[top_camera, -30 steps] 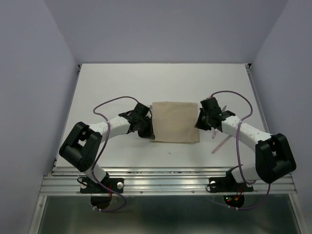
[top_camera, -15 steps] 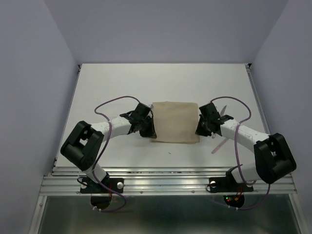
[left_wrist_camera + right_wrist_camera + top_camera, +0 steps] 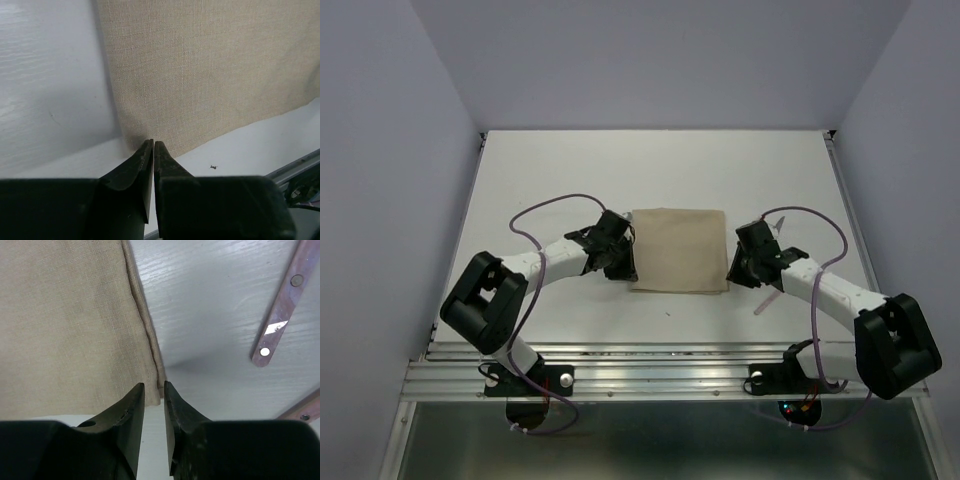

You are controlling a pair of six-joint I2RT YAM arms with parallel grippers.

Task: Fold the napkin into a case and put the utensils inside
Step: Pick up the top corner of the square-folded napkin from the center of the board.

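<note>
The surface [image 3: 650, 170] was a flat white board with faint wood grain under the paint. It was boxed in by plain pale lavender-grey walls [image 3: 390, 150], and a ribbed metal rail [image 3: 660, 365] ran along its near edge.

The napkin [image 3: 678, 250] lay flat near the middle of the surface, between the two arms, as a nearly square beige-tan panel. It was a coarse, linen-like weave, plain and matte, and its right edge showed stacked layers of cloth.

The left claw [image 3: 153, 143] was squeezed to a hairline slit on the napkin's near left corner, where the cloth ran into its black tapered tips. The right claw [image 3: 154, 386] stood narrowly parted just short of the near right corner and gripped nothing.

The utensils [image 3: 281, 314] lay on the bare surface to the right of the cloth, well apart from it. Their handles were slim, flat and pinkish-brown, with small pale rivets.
</note>
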